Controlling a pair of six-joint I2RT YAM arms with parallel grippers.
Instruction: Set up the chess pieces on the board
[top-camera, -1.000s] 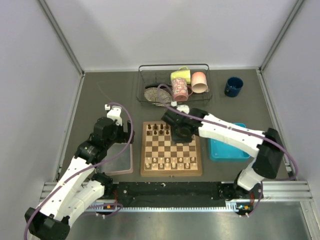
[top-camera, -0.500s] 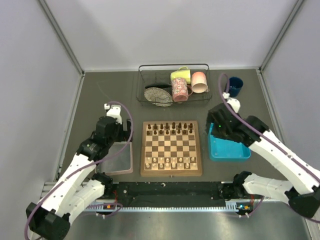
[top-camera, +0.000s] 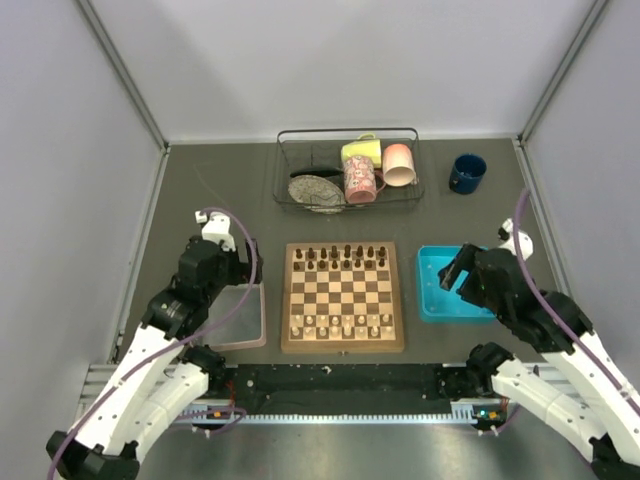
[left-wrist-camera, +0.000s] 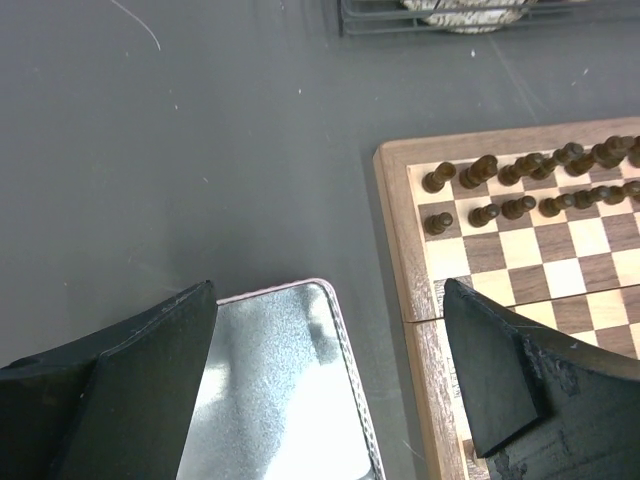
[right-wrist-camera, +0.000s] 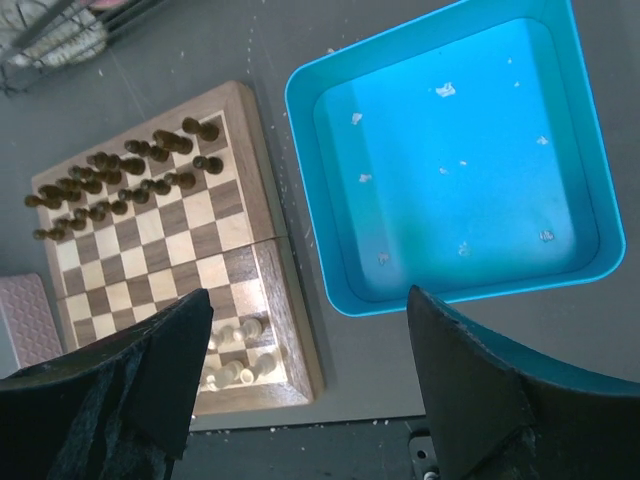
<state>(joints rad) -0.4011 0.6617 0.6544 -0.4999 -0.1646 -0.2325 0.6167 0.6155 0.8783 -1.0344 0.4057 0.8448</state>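
Observation:
The chessboard (top-camera: 343, 297) lies at the table's middle, with dark brown pieces (top-camera: 345, 255) in two rows at its far side and pale cream pieces (top-camera: 343, 324) in two rows at its near side. The left wrist view shows the board's corner (left-wrist-camera: 400, 240) with dark pieces (left-wrist-camera: 520, 185). The right wrist view shows the board (right-wrist-camera: 290, 300), dark pieces (right-wrist-camera: 120, 180) and cream pieces (right-wrist-camera: 235, 350). My left gripper (top-camera: 222, 262) is open and empty over the clear pinkish tray (top-camera: 238, 316), its jaws wide in the left wrist view (left-wrist-camera: 330, 385). My right gripper (top-camera: 455, 272) is open and empty above the blue tray (top-camera: 430, 300), shown empty in the right wrist view (right-wrist-camera: 312, 395).
A wire rack (top-camera: 348, 170) at the back holds a yellow mug, two pink mugs and a plate. A dark blue mug (top-camera: 466, 173) stands at the back right. The blue tray (right-wrist-camera: 450, 160) holds only crumbs. The pinkish tray (left-wrist-camera: 270, 400) sits left of the board.
My right arm has swung off the board's far side, out to the right and back over the blue tray. My left arm has barely moved.

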